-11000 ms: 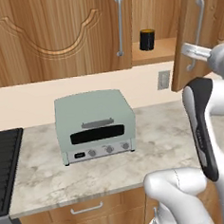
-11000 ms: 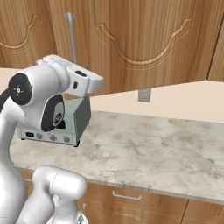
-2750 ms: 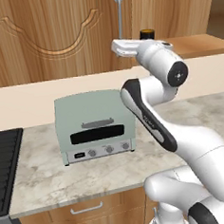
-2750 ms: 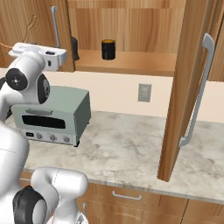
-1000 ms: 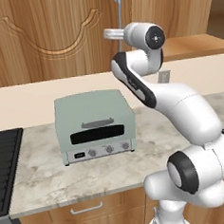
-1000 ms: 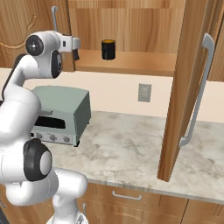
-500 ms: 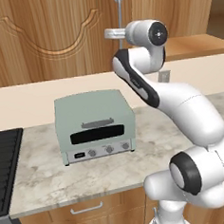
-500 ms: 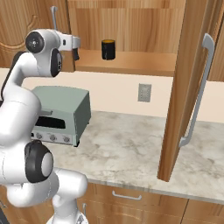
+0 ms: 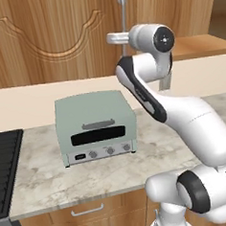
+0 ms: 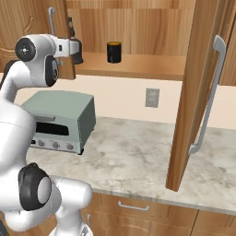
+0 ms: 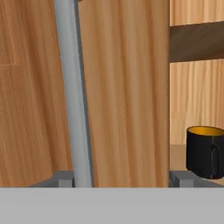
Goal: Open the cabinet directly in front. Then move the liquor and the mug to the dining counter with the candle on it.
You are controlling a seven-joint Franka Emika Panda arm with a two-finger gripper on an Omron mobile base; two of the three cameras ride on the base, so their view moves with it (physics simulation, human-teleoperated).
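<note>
Looking from the left base view, we have the white arm raised with its two-finger gripper (image 9: 113, 38) up at the long vertical silver bar handle (image 9: 123, 18) of the medium-brown wood wall cabinet (image 9: 51, 38); that door with the carved arched panel faces us. Below sits the pale green toaster oven (image 9: 97, 126) on the marble-look counter (image 9: 38, 173), black stove (image 9: 6, 161) at the left edge.

From the right base view, the cabinet's right door (image 10: 203, 92) hangs swung out toward us, and the wooden shelf (image 10: 138, 67) is exposed. The small black cylindrical mug (image 10: 114, 52) stands upright mid-shelf, yellow-orange rim just visible. The gripper (image 10: 76, 50) is at the left door's edge, near the shelf's left end, well apart from the mug. A grey wall outlet (image 10: 151, 97) sits below the shelf.

From the hand view, the silver handle (image 11: 74, 96) runs up between the finger tips (image 11: 65, 178), door edge in the middle too. Jaws spread wide either side, nothing visibly pinched; we can't tell more. The mug (image 11: 205, 151) is at the right, side handle facing us, orange interior showing.
</note>
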